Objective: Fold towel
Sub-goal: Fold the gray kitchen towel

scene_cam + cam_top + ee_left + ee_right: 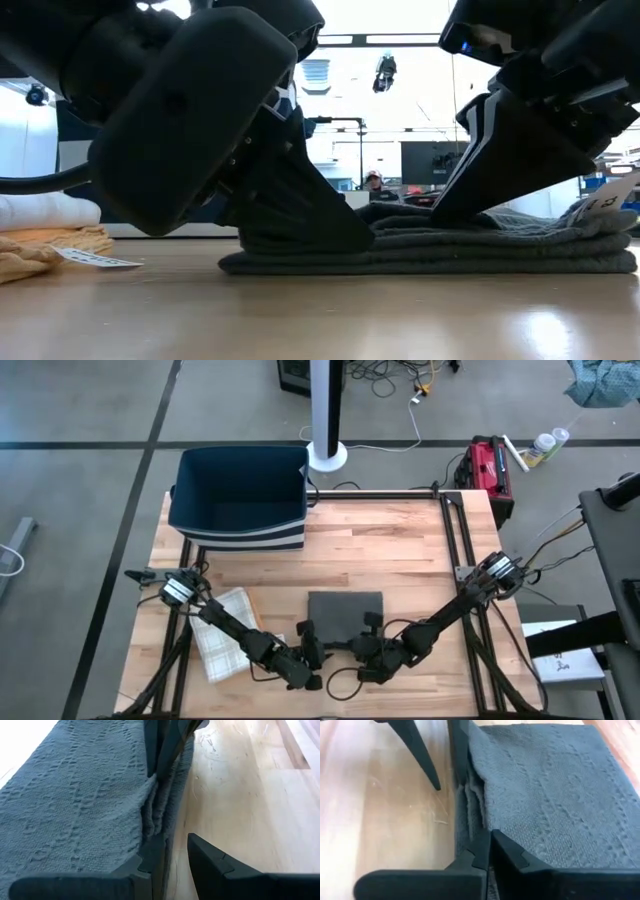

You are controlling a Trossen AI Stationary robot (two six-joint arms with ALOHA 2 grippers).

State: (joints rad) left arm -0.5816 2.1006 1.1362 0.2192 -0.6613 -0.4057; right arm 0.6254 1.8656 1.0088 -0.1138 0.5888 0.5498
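1. Both pincers are down at the near edge of the grey towel (345,607), which lies folded into a neat rectangle on the wooden tabletop (400,560), roughly midway across it.
2. My right pincer (489,851) has its fingers pressed together, clamped on the towel's near edge; a pinch of cloth is bunched up between the tips.
3. My left pincer (172,852) sits at the same edge, at the towel's other near corner. One finger (150,855) rests on the cloth and the other (210,860) stands on bare wood just beside it, so they are a little apart, straddling the edge.
4. The towel is dark grey with a woven, ridged pattern running in bands across it.
5. From table height it shows as a flat stack of several layers (500,250), edges lined up fairly evenly, with a slight rumple on top near my right pincer.
6. Where my fingers meet it, the layers wrinkle and lift a bit from the stack.
7. A cream and tan cloth (225,630) lies on the tabletop to the left, well apart from the towel.
8. A dark blue bin (240,500) stands at the far left corner.
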